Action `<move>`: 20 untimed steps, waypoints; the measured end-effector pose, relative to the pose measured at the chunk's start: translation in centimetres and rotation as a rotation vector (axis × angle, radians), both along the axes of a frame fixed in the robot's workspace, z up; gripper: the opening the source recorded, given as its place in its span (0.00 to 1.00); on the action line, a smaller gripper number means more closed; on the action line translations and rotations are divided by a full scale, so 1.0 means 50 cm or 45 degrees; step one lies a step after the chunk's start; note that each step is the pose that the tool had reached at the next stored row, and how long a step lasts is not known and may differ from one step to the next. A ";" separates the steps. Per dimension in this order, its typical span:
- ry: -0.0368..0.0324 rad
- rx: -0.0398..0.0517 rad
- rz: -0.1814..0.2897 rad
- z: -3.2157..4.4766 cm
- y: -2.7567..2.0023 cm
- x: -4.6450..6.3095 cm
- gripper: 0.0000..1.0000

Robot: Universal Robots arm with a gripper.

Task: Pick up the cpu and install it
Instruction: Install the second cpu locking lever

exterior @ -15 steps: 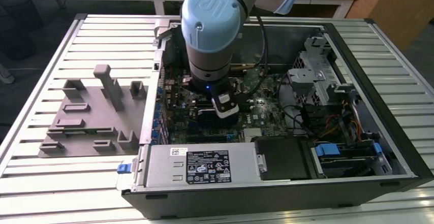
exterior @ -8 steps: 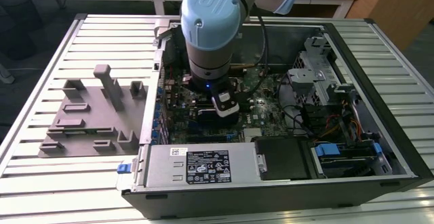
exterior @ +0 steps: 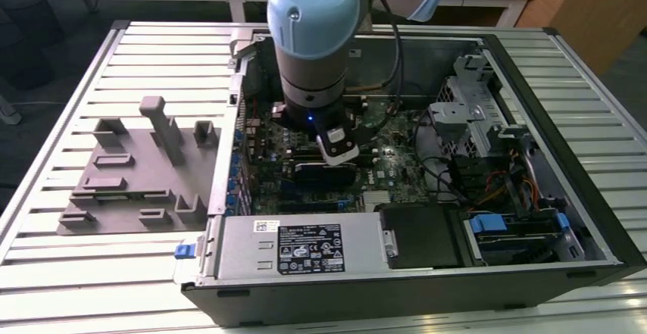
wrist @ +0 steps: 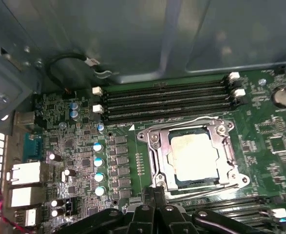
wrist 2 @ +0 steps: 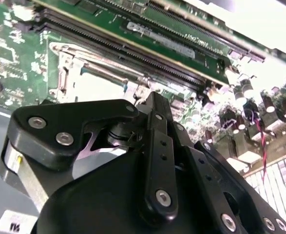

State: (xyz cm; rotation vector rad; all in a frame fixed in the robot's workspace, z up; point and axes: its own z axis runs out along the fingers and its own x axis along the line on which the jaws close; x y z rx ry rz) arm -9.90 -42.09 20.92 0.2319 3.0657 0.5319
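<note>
The cpu [wrist: 194, 156], a pale silver square with a tan rim, lies flat inside the metal socket frame [wrist: 152, 139] on the green motherboard [wrist: 79, 146]. In the first wrist view my gripper [wrist: 155, 191] is just beside the frame's near edge, apart from the chip, with its black fingers pressed together and nothing between them. In the second wrist view the gripper [wrist 2: 145, 96] points toward the same socket, where the cpu [wrist 2: 101, 87] shows as a bright patch. In the exterior view the gripper [exterior: 340, 152] reaches down into the open computer case [exterior: 404, 288].
Black memory slots [wrist: 167, 102] run along the far side of the socket. Drive cages and cables [exterior: 486, 145] crowd the case on the exterior view's right, with the power supply [exterior: 303, 247] in front. A grey fixture plate [exterior: 132, 175] with upright blocks lies on the slatted table [exterior: 60, 273].
</note>
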 end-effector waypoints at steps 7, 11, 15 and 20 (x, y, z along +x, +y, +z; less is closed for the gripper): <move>-0.0136 -0.004 0.000 0.032 0.0002 0.000 0.11; -0.0153 -0.050 0.000 0.038 0.0025 0.000 0.11; -0.0152 -0.104 -0.004 0.038 0.0092 0.001 0.11; -0.0151 -0.156 -0.013 0.038 0.0153 0.008 0.11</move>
